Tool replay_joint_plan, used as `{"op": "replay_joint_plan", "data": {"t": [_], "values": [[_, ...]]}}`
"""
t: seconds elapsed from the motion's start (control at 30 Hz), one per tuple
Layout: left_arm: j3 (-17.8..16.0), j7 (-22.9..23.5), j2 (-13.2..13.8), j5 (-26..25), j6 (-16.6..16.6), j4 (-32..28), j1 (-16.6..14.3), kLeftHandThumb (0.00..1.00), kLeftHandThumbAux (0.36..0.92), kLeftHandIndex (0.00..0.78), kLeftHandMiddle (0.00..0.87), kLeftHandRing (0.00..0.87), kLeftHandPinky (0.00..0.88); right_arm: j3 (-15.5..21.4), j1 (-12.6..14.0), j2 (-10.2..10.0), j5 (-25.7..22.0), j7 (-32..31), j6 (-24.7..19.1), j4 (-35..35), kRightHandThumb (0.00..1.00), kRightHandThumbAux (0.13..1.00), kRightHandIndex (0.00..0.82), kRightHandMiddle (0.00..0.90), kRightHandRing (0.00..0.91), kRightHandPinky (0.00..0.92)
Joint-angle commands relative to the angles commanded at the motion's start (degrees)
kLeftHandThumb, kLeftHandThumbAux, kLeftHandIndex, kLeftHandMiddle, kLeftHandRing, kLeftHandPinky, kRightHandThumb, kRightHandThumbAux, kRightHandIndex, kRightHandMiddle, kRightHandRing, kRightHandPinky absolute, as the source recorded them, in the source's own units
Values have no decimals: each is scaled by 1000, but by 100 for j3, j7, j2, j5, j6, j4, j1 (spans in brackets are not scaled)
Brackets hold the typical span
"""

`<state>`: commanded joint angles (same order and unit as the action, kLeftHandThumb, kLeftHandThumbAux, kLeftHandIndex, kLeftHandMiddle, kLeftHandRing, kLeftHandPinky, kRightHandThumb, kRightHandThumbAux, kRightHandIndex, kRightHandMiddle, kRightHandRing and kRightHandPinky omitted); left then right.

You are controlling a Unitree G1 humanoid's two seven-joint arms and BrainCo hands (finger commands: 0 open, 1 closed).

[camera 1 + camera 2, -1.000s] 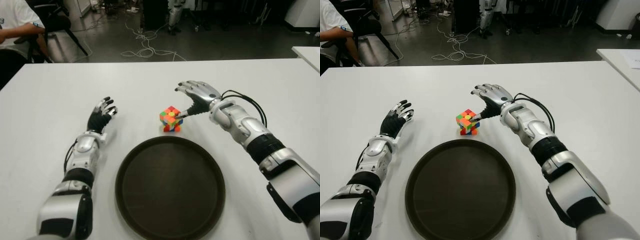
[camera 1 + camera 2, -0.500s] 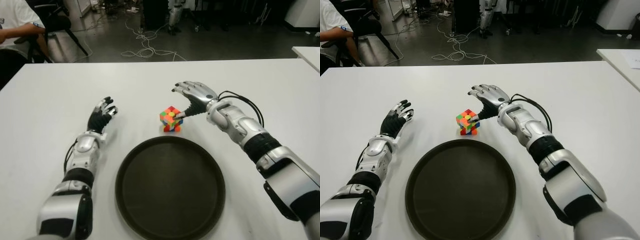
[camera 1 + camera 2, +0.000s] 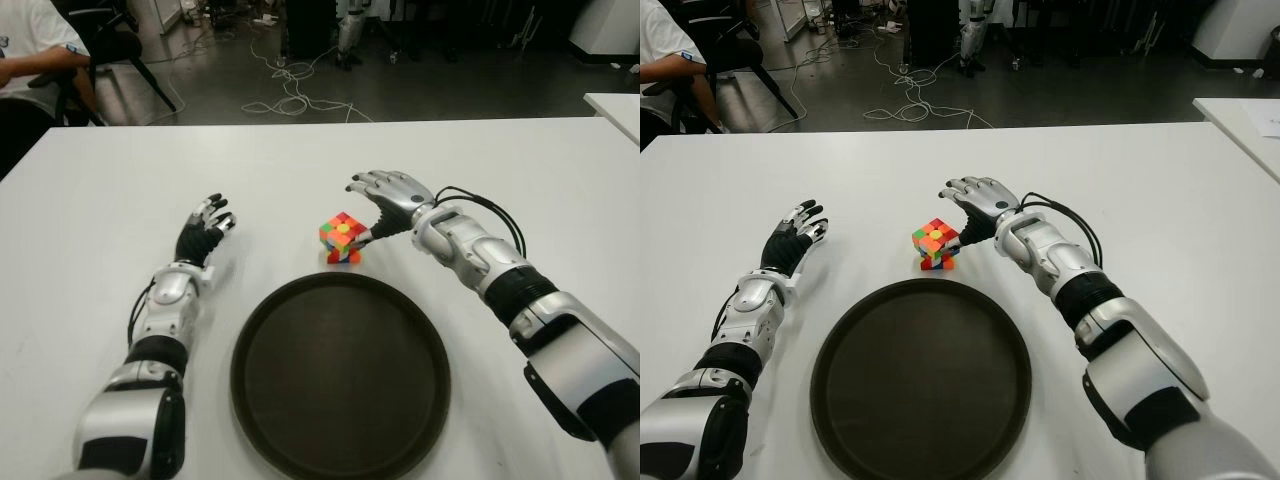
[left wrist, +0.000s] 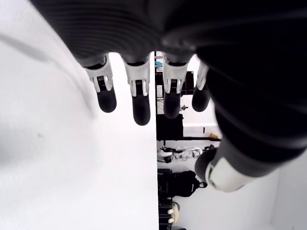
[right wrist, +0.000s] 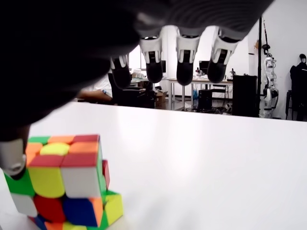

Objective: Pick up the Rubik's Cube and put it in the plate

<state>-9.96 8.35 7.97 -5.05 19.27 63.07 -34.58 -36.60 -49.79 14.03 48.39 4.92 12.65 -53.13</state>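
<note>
Since a second ago the right hand [image 3: 388, 196] has shifted slightly toward the Rubik's Cube [image 3: 341, 238], its thumb now against the cube's right side, while the cube itself, the plate and the left hand sit where they were

The Rubik's Cube stands on the white surface [image 3: 90, 200], just beyond the far rim of the plate [image 3: 340, 374], its top layer twisted a little out of line with the layers below. It is not in the plate and not lifted. The right hand reaches in from the right, palm down, fingers [image 5: 184, 67] spread and extended out over the surface past the cube rather than wrapped around it; in the right wrist view they hang in the air above the bare surface with nothing between them, and only the thumb tip shows touching the cube's edge. So the hand is open, in contact but not gripping.

The left hand [image 3: 205, 226] shows to the left of the cube, well apart from it, near the left side of the plate's far rim. Its fingers [image 4: 136, 98] are straight and relaxed, holding nothing; whether it touches the surface is unclear.

The plate is a dark round tray lying at the near middle of the surface, with nothing in it. At the far left a seated person [image 3: 35, 55] shows beyond the surface, and cables [image 3: 290, 95] trail over the floor behind
</note>
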Motion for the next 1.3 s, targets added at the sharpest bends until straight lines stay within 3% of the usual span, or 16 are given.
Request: {"op": "replay_joint_plan", "data": {"t": [0.4,0.9,1.3], "values": [[1,1,-1,-1,16,-13,-14,238,715,53,123,108,74,-127,-20,-103,82,85,118,-189,18,461,25,5,8,48],[29,-156,9,63,10,74,-90,233,723,52,127,113,82,-143,51,-166,77,219,33,-78,28,485,30,2,17,60],[31,-141,8,49,-20,116,-142,213,722,50,115,104,79,-113,320,-171,32,122,-99,454,37,488,39,4,9,59]]}}
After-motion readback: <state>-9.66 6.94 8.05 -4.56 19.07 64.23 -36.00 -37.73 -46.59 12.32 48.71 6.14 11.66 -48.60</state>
